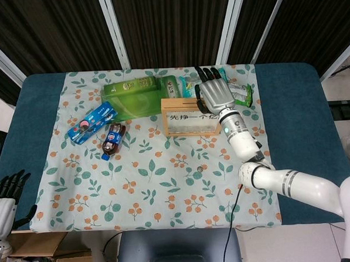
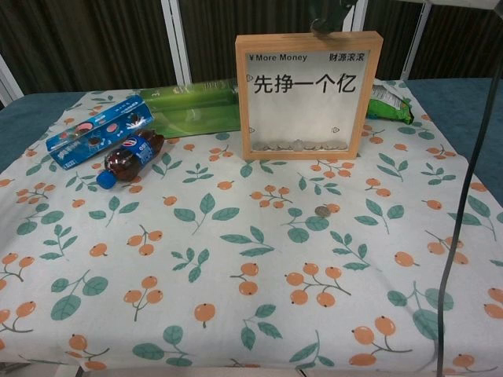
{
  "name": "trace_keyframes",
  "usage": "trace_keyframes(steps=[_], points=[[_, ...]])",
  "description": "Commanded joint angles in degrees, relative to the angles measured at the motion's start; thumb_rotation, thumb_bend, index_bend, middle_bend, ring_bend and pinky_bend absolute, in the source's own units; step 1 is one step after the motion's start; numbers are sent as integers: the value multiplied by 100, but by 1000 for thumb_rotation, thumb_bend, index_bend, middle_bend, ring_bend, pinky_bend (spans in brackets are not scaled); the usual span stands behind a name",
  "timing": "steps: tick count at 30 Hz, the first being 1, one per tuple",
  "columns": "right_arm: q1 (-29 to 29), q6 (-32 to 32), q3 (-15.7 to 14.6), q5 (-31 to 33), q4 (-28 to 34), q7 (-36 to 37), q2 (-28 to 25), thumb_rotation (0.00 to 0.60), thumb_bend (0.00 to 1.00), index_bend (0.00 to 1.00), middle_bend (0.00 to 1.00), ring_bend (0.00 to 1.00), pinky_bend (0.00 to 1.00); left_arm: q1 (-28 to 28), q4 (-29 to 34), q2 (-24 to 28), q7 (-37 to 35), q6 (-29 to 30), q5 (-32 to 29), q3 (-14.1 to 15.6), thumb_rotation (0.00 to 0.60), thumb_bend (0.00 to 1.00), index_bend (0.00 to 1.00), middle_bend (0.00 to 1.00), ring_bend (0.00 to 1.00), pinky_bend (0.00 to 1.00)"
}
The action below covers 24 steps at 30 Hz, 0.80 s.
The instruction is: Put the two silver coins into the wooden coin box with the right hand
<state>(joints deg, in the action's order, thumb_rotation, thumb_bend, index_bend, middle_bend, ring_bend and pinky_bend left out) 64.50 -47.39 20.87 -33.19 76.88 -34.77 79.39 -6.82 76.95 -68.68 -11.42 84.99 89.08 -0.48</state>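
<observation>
Floral tablecloth (image 1: 160, 184) | my right hand (image 1: 215, 95) over box (image 1: 192, 115) top, grasp unclear | risk: coin (image 2: 321, 211) at 6 o'clock forgotten

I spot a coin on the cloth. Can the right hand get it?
Probably yes. The silver coin lies alone on the tablecloth, nothing around it; the right hand hovers over the wooden coin box.

Silver-backed robot hand (image 1: 215, 96) with black fingers, white arm segments.

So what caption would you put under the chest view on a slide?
Wooden coin box standing on a floral cloth, one silver coin lying in front, snacks behind.
</observation>
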Motion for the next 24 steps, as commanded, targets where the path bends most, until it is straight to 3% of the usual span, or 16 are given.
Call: trace_keyframes(steps=[1, 6, 8, 10, 12, 15, 18, 24], points=[[37, 3, -35, 42, -13, 22, 22, 600, 596, 775, 82, 0, 0, -5, 6, 5, 1, -3, 3, -4, 600, 347, 0, 0, 0, 0], [106, 4, -116, 109, -56, 27, 58, 600, 597, 716, 82, 0, 0, -10, 10, 8, -7, -17, 1, -2, 600, 347, 0, 0, 0, 0], [124, 27, -147, 159, -36, 13, 31, 600, 597, 546, 83, 0, 0, -7, 4, 3, -17, -15, -1, -3, 600, 347, 0, 0, 0, 0], [131, 18, -154, 200, 22, 33, -20, 600, 597, 204, 77, 0, 0, -7, 3, 0, -18, -11, 2, -5, 600, 347, 0, 0, 0, 0], [106, -32, -129, 162, 114, 115, -87, 600, 597, 28, 52, 0, 0, -5, -4, -2, -19, -9, -1, -5, 600, 347, 0, 0, 0, 0], [-28, -233, -77, -84, 429, 334, -277, 600, 596, 0, 27, 0, 0, 2, -14, -7, -33, 7, -7, -13, 600, 346, 0, 0, 0, 0], [-360, -759, -105, -740, 1086, 603, -583, 600, 594, 0, 19, 0, 0, 13, -19, -14, -59, 36, -10, -23, 600, 347, 0, 0, 0, 0], [-1646, -2815, -908, -3414, 2327, 1019, -1101, 600, 582, 0, 0, 0, 0, -1, -27, -27, -35, 47, 35, -15, 600, 348, 0, 0, 0, 0]])
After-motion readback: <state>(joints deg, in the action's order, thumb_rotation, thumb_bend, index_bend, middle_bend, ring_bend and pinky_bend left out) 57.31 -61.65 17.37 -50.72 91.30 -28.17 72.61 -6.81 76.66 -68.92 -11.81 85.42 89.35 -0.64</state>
